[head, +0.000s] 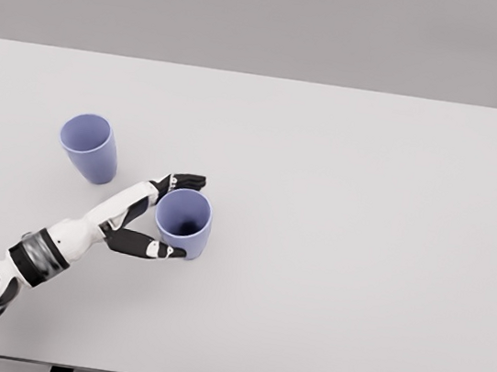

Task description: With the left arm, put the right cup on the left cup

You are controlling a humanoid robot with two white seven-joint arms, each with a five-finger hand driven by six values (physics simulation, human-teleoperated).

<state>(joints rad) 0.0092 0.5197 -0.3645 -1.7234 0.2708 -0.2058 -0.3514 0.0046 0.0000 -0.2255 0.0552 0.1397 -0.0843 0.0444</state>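
Observation:
Two blue-violet cups stand upright on the white table (365, 212). The left cup (90, 147) is at the left. The right cup (184, 222) stands nearer the front, left of the table's middle. My left hand (182, 216) reaches in from the lower left and wraps this right cup, with fingers (184, 180) along its far side and the thumb (152, 248) along its near side. They lie close against the cup's wall, and the cup still rests on the table. The right arm does not show.
The table's front edge runs along the bottom of the picture, with dark legs showing beneath it. A grey wall lies behind the far edge.

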